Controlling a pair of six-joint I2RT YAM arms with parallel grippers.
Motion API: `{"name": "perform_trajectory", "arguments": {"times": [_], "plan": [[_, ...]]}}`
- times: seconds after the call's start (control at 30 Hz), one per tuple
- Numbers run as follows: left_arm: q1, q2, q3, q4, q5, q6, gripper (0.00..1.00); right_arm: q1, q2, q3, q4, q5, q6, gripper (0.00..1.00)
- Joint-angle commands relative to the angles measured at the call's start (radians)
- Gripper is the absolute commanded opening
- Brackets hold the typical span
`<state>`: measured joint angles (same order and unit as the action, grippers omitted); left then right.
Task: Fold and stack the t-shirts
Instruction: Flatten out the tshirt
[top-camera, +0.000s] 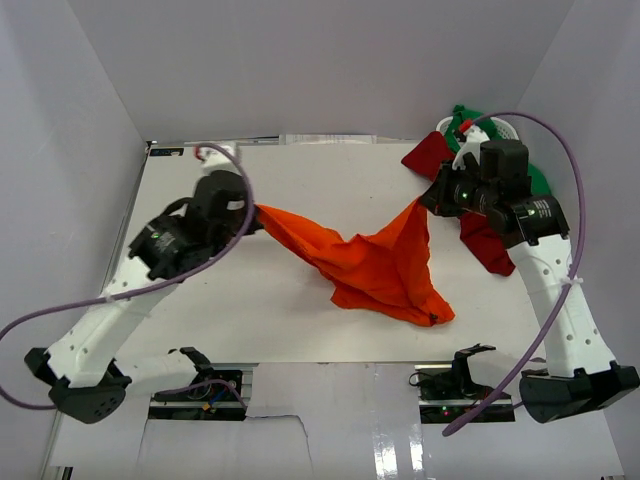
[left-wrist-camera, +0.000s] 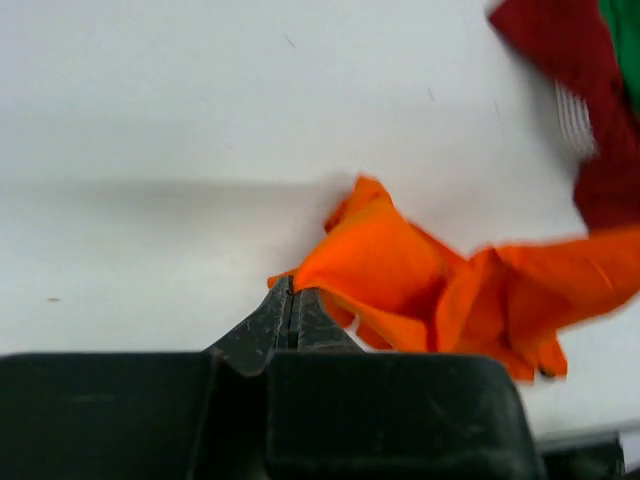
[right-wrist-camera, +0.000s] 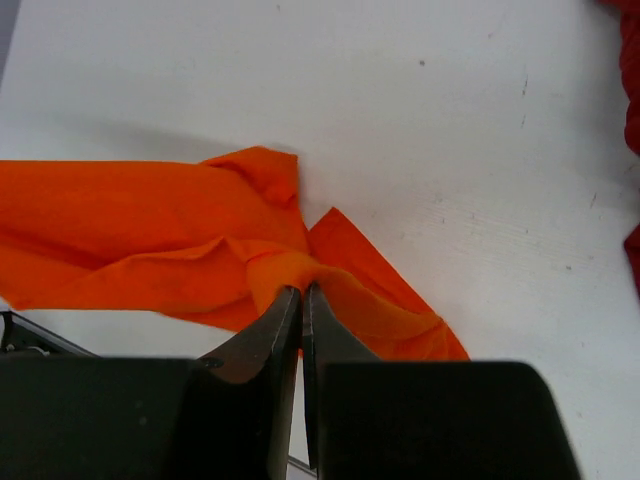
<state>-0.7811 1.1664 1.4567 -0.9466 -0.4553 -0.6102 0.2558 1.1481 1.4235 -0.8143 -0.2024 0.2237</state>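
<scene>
The bright orange t-shirt hangs stretched between both arms over the middle of the white table, its bulk sagging onto the surface. My left gripper is shut on the shirt's left end. My right gripper is shut on its right end. In both wrist views the jaws are pressed together with orange cloth pinched at the tips. The dark red t-shirt and the green t-shirt lie crumpled at the back right, partly hidden by the right arm.
White walls box in the table on the left, back and right. The table's near edge runs just in front of the arm bases. Purple cables loop off both arms.
</scene>
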Motion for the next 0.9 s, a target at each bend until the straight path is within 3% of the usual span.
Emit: {"name": "perform_trajectory", "arguments": {"times": [0.0, 0.2, 0.33, 0.47, 0.63, 0.87], "plan": [[0.071, -0.013, 0.077, -0.259, -0.198, 0.012, 0.00, 0.003, 0.031, 0.155, 0.024, -0.038, -0.030, 0.08], [0.094, -0.039, 0.204, -0.310, -0.209, -0.005, 0.00, 0.005, 0.154, 0.596, -0.146, -0.107, -0.050, 0.08], [0.094, -0.127, 0.261, -0.307, -0.285, -0.006, 0.00, 0.005, 0.092, 0.698, -0.209, -0.133, -0.037, 0.08], [0.094, -0.271, 0.196, -0.189, -0.300, 0.068, 0.00, 0.005, -0.087, 0.598, -0.128, -0.265, -0.058, 0.08], [0.094, -0.470, 0.094, -0.002, -0.183, 0.106, 0.00, 0.000, -0.348, 0.324, 0.197, -0.367, -0.066, 0.08], [0.097, -0.714, 0.005, 0.236, 0.006, 0.201, 0.00, -0.026, -0.455, 0.442, 0.323, -0.497, 0.000, 0.08]]}}
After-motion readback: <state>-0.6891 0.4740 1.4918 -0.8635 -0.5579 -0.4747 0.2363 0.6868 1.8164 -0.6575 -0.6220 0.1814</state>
